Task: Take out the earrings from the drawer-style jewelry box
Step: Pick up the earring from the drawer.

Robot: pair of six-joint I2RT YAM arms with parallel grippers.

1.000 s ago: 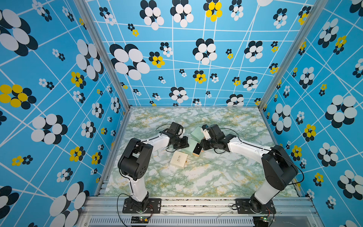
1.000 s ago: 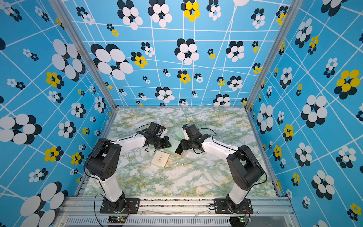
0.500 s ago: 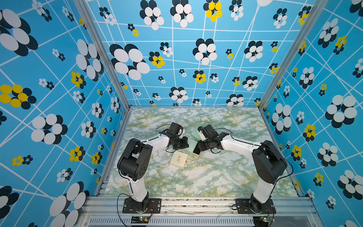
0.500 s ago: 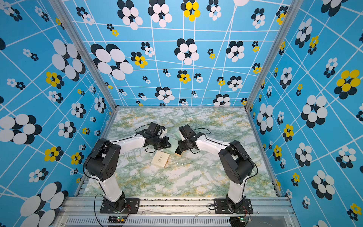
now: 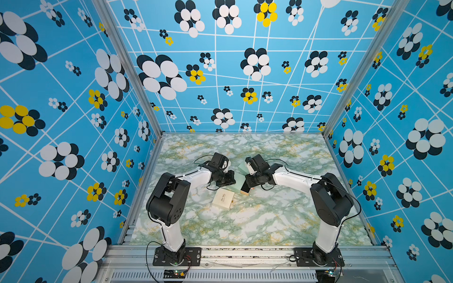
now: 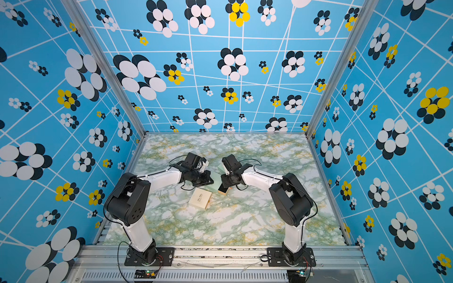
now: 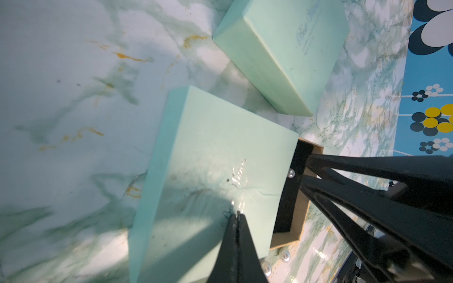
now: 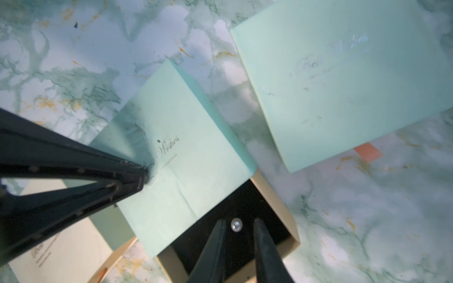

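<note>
**Top views, then wrists: drawer out, pearl earring between the tips of the right claw**

Top views: both arms meet near the middle of the surface. Against a second ago, the right arm has folded in. Its shoulder now stands nearer the centre and its wrist a little closer to the left arm. The left arm and the cream box lie as before. The cream box sits just in front of the wrists, and two tiny glints lie on the marble near it. Wide bare marble runs to the back, side and front edges.

Left wrist view: the left claw is closed on nothing, its tips pressed on the lid of the mint jewelry box. The drawer pokes out of one end of the box. The pearl earring rests on its black lining beside the right claw's fingers. Two silvery beads lie on the surface just outside the drawer. A second mint box lies near, a strip of marble between the two.

Right wrist view: the right claw's jaws stand slightly apart and grip nothing, one tip on either side of the pearl earring. An orange tab shows at the second mint box's edge.
</note>
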